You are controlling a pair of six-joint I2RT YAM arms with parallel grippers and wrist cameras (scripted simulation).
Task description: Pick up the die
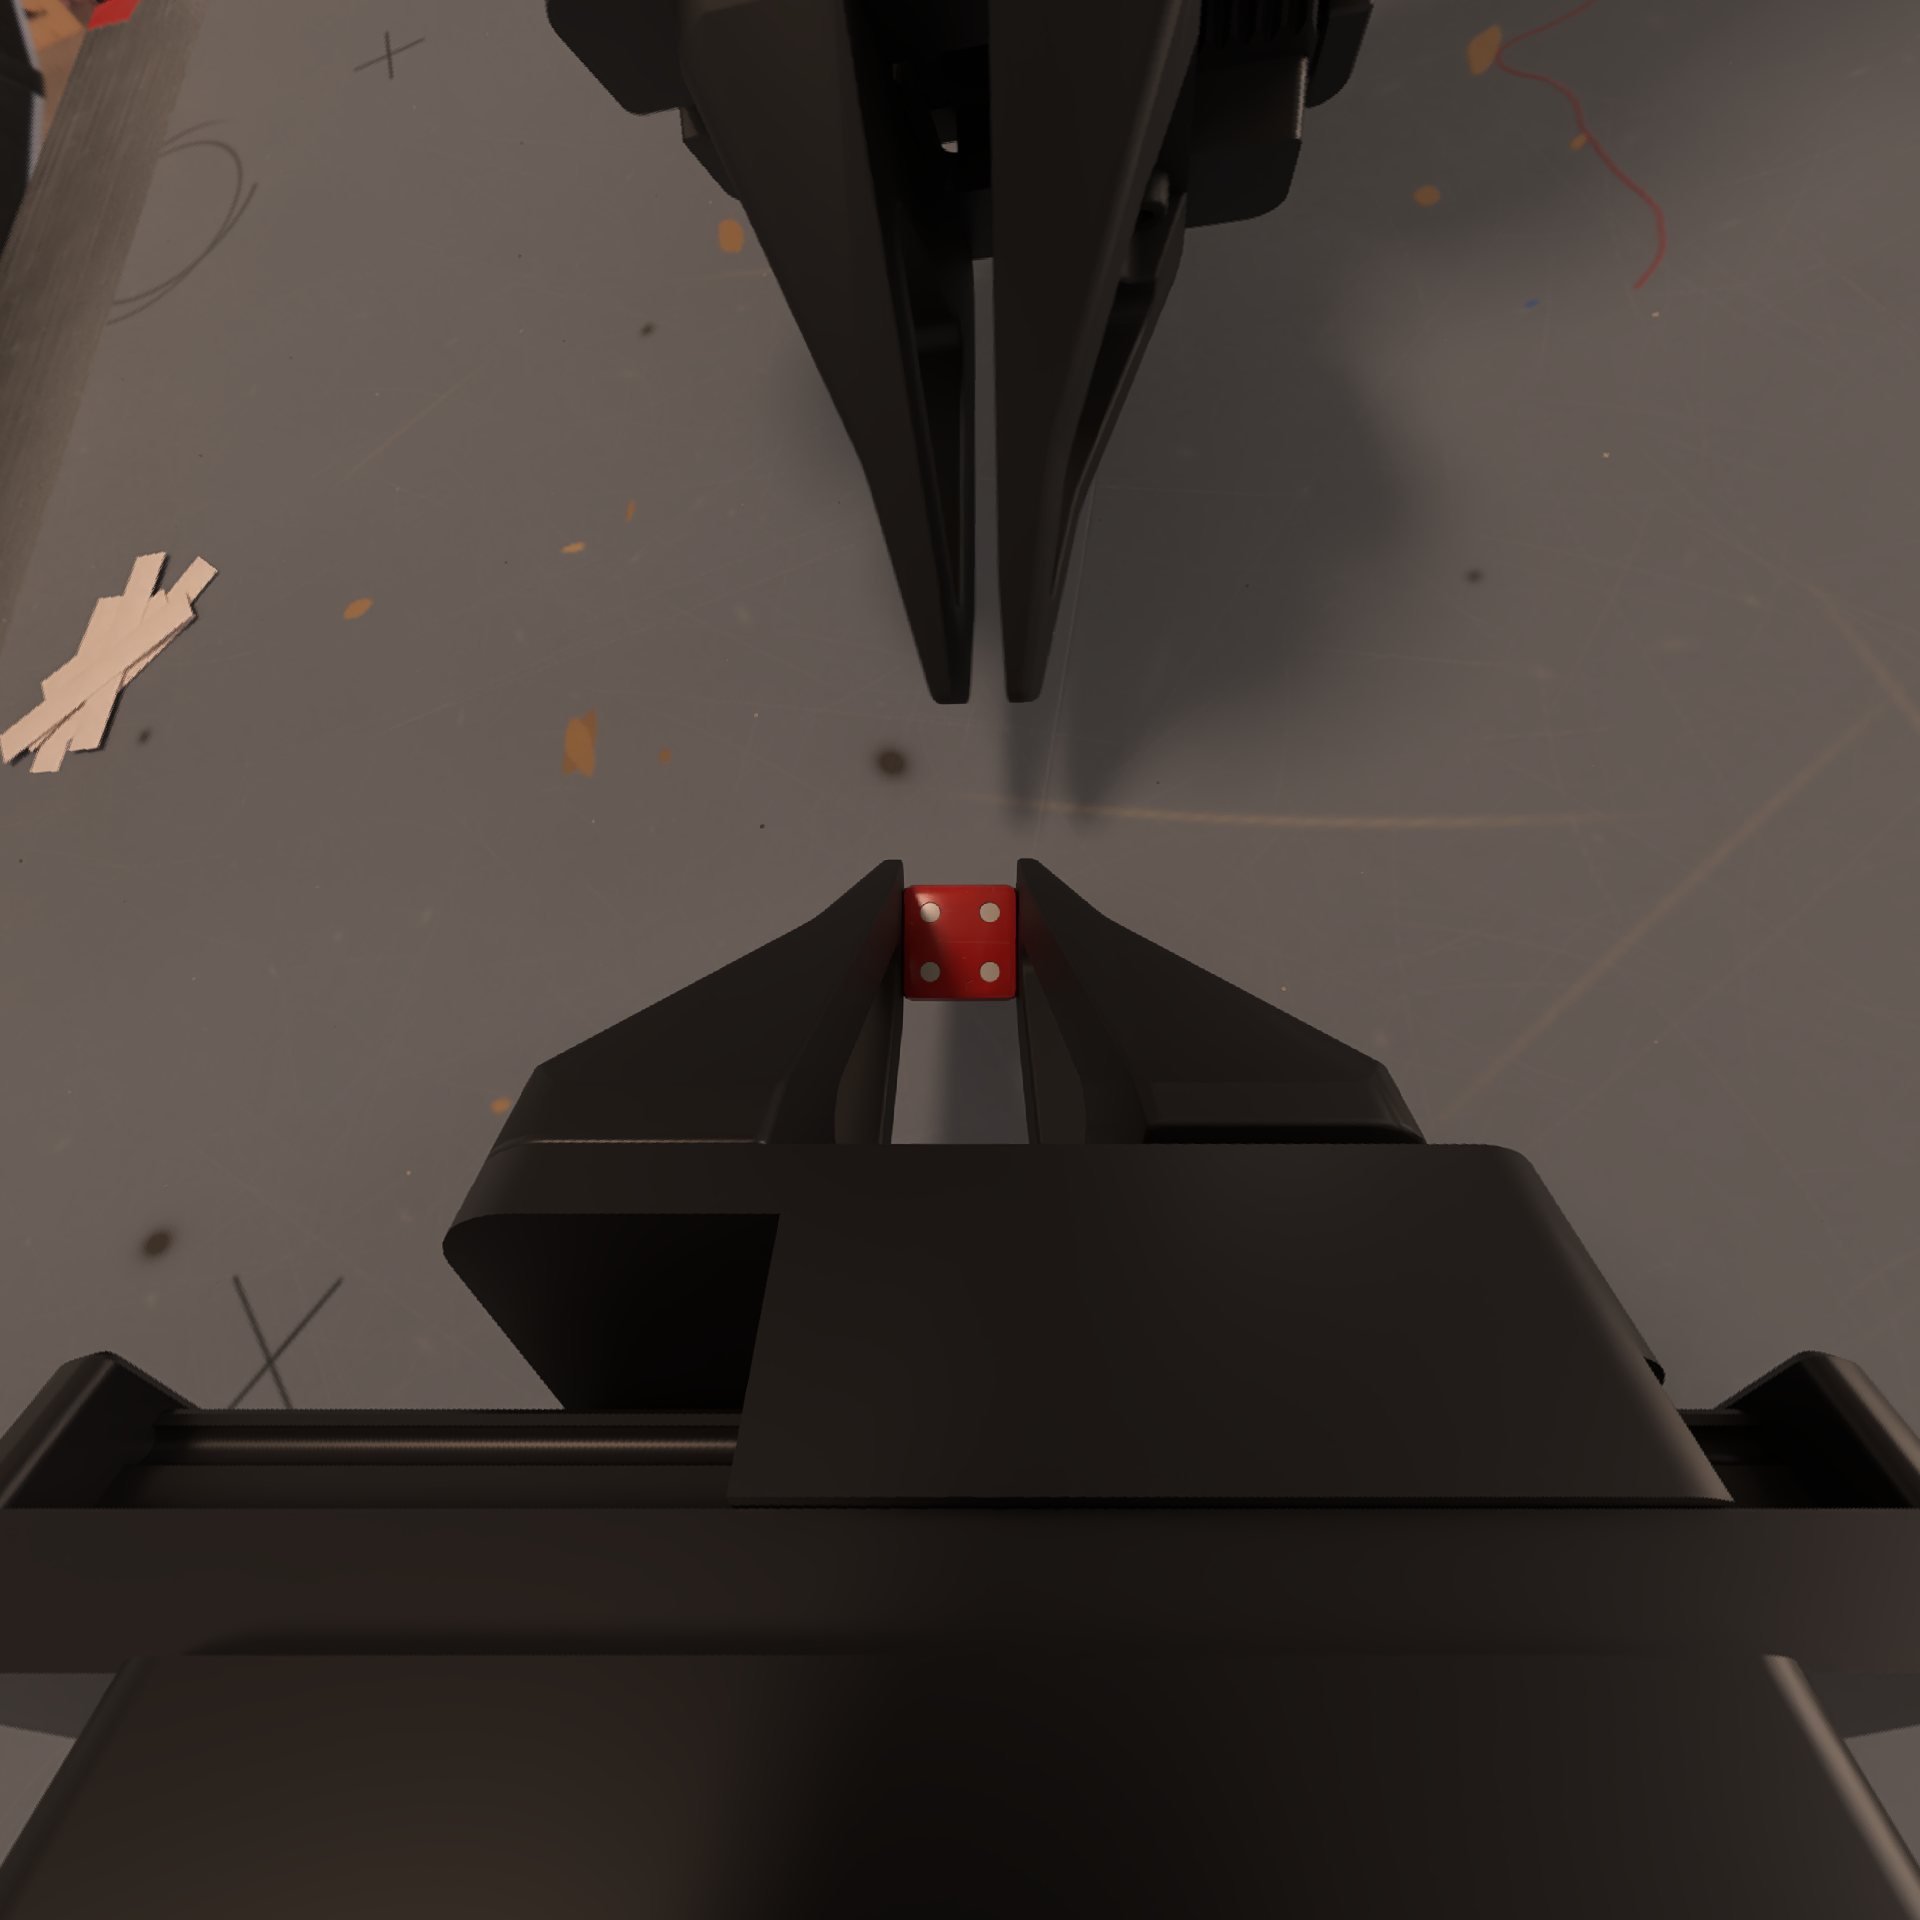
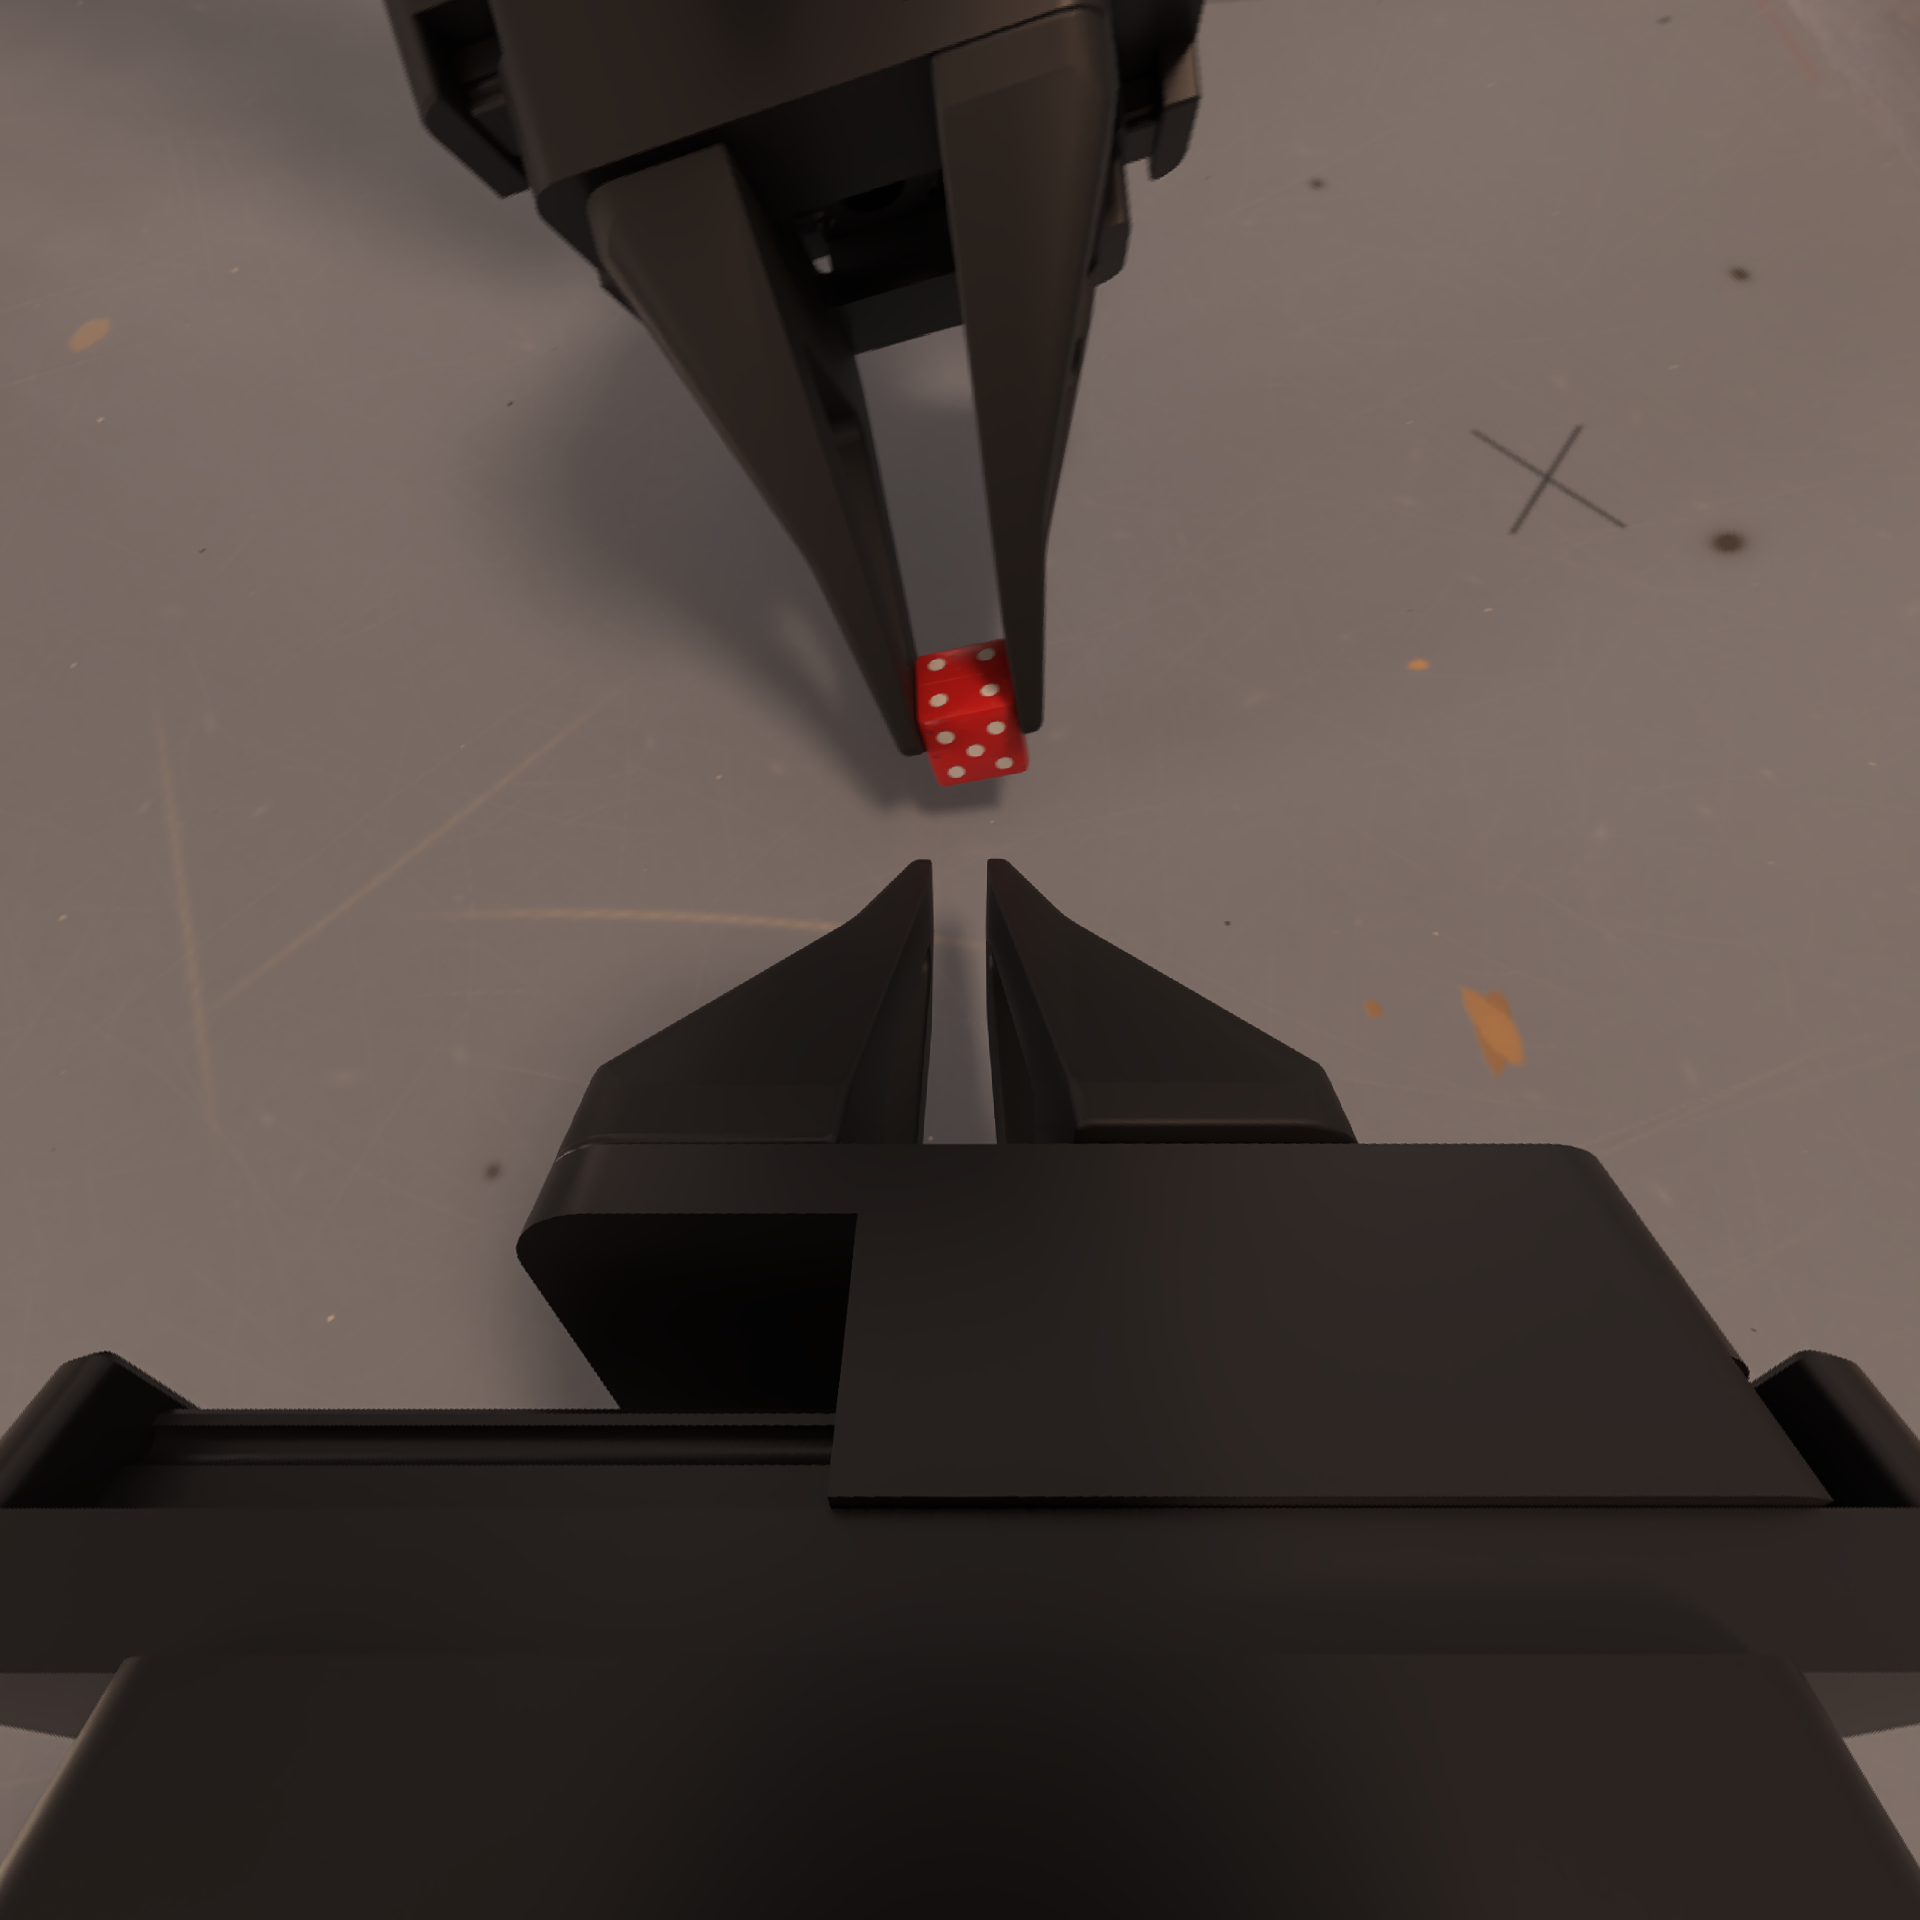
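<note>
Left gripper (image 1: 959,868) angled down toward the scuffed grey table (image 1: 1455,644), clenched on the red die (image 1: 959,941) pinched at its fingertips, four-pip face toward its own camera. Right gripper (image 2: 959,868) tip to tip opposite, nearly closed on nothing, only a thin slit between its fingers. Whether the die touches the table: cannot tell; both wrists cut off at the frame edges.

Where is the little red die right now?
The small red die with white dots sits pinched between the left gripper fingertips, near the middle of both wrist views, facing the empty right gripper.
</note>
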